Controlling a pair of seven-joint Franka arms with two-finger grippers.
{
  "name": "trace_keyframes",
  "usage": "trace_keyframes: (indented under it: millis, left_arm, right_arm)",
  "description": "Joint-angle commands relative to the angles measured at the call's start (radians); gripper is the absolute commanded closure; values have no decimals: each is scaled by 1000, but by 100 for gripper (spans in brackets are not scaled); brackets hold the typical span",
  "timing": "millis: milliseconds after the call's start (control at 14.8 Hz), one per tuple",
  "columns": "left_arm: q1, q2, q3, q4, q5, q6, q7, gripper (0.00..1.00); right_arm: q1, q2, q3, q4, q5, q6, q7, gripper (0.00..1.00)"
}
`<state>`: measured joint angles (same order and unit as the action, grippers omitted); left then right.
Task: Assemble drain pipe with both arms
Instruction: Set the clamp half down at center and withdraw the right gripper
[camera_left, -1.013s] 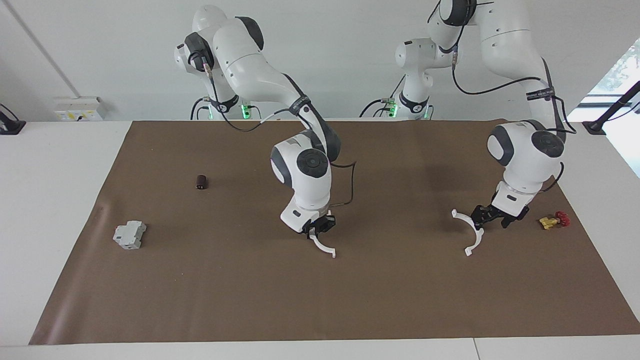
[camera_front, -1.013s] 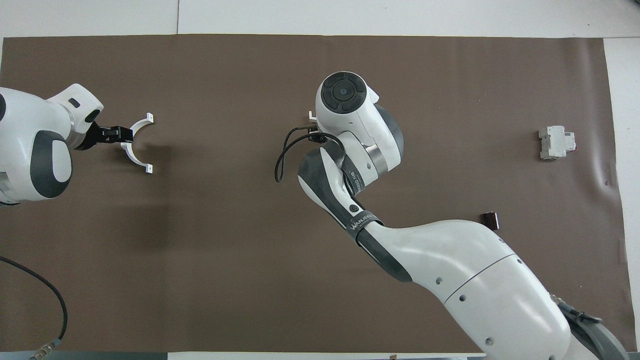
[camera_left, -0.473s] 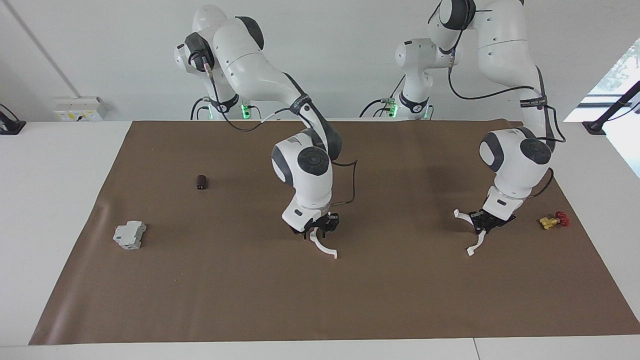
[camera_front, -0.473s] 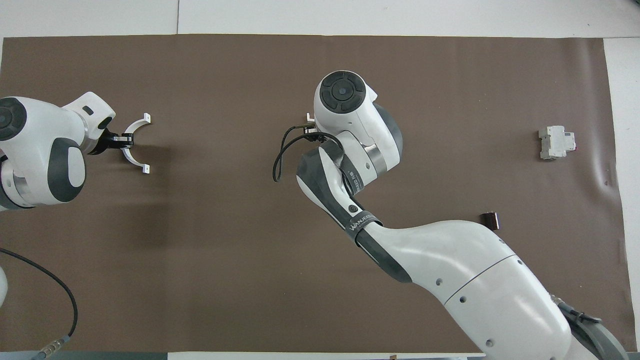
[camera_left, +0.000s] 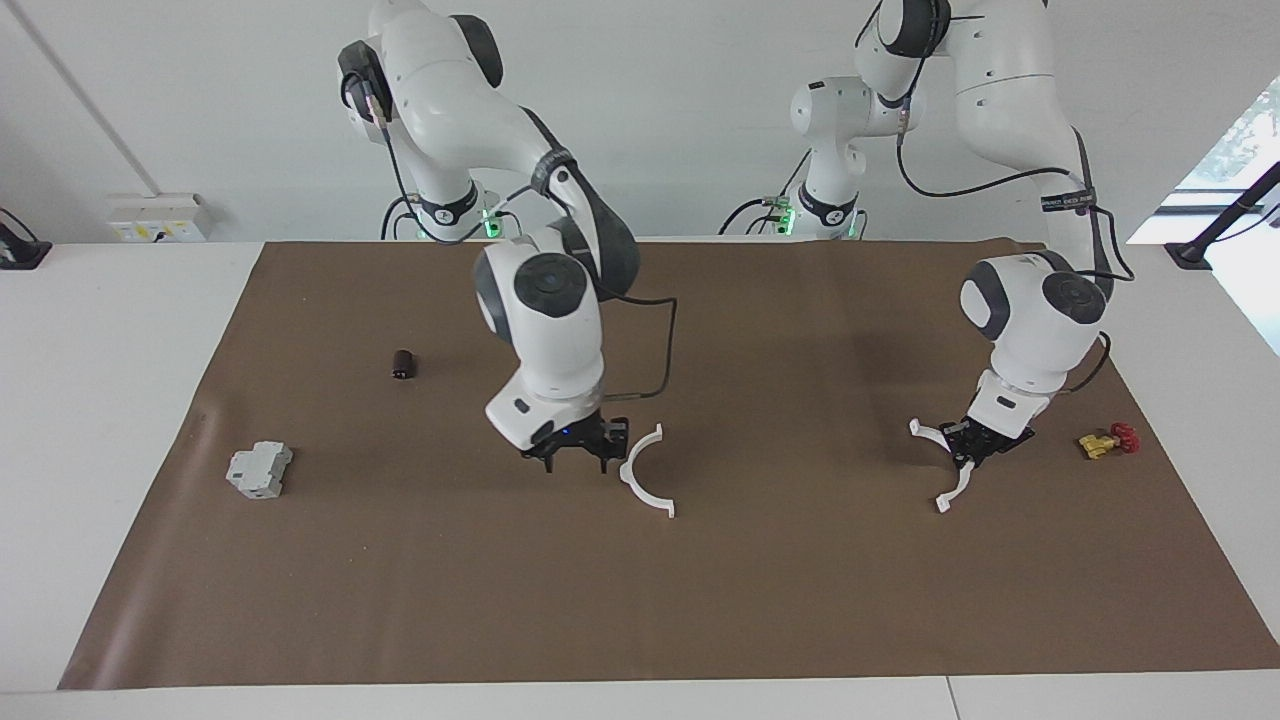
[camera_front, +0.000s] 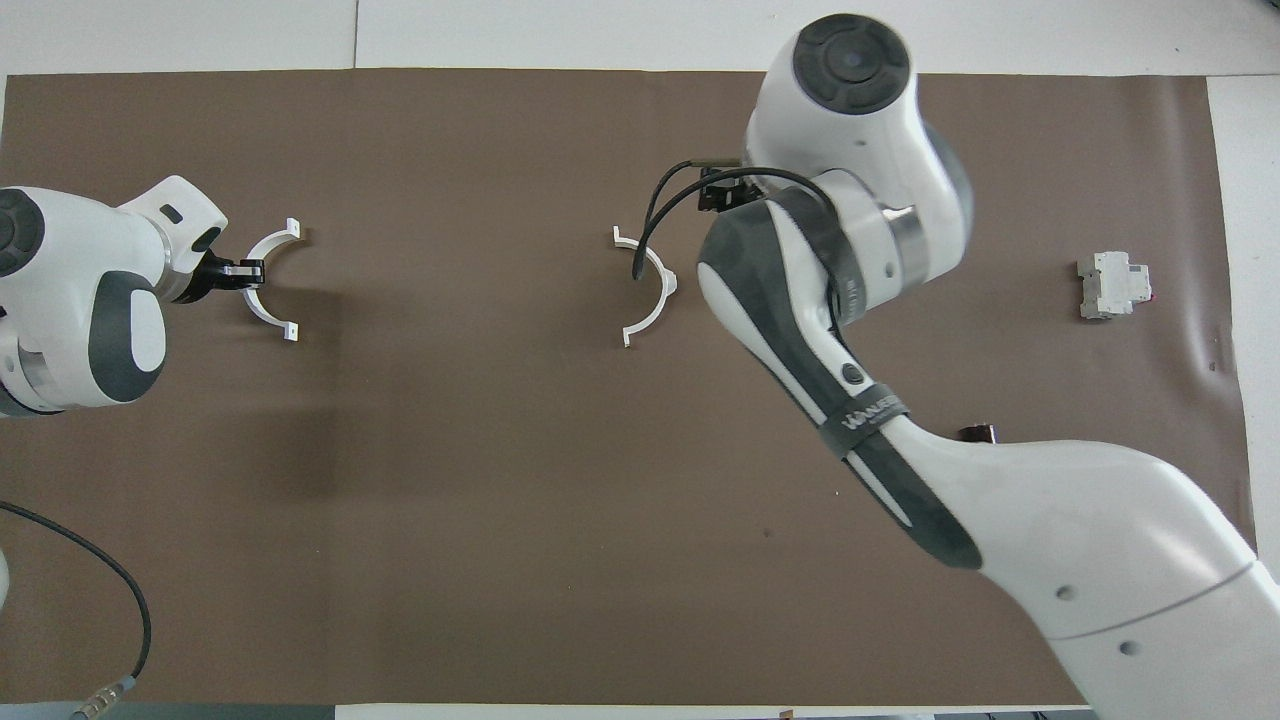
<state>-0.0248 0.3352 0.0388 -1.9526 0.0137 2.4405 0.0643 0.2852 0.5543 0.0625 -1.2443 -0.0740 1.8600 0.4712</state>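
The drain pipe is in two white half-rings, well apart on the brown mat (camera_left: 760, 600). One half-ring (camera_left: 628, 478) lies free near the mat's middle; it also shows in the overhead view (camera_front: 660, 303). My right gripper (camera_left: 577, 462) is open and empty, well above the mat beside that half-ring, toward the right arm's end. In the overhead view its own wrist hides it. My left gripper (camera_left: 975, 440) is shut on the middle of the other half-ring (camera_left: 955, 485) at the left arm's end, low at the mat. Both also show from overhead: gripper (camera_front: 238, 270), half-ring (camera_front: 262, 312).
A grey boxy block (camera_left: 259, 470) (camera_front: 1110, 285) sits near the right arm's end. A small dark cylinder (camera_left: 402, 364) lies nearer to the robots than the block. A yellow-and-red valve (camera_left: 1105, 440) lies beside the left gripper, near the mat's edge.
My right gripper has let go of its half-ring and moved toward the right arm's end; the half-ring now lies bare on the mat. My left gripper has closed on its half-ring.
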Motion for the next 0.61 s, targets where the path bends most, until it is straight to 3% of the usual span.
trace_keyframes:
  millis: [0, 203, 338, 540]
  left_arm:
    - [-61, -41, 9, 50, 15, -112, -49, 100]
    - [-159, -32, 10, 98, 17, -141, -211, 100]
    - [-236, -30, 10, 100, 18, -135, -308, 100]
    - [-384, 25, 13, 150, 35, -135, -487, 100]
  right_arm:
    - [-124, -192, 19, -69, 13, -169, -97, 0]
    - [-216, -302, 20, -90, 32, -344, -207, 0]
    - [-257, -385, 17, -118, 48, -378, -255, 0]
    - [-293, -538, -1, -254, 48, -487, -318, 0]
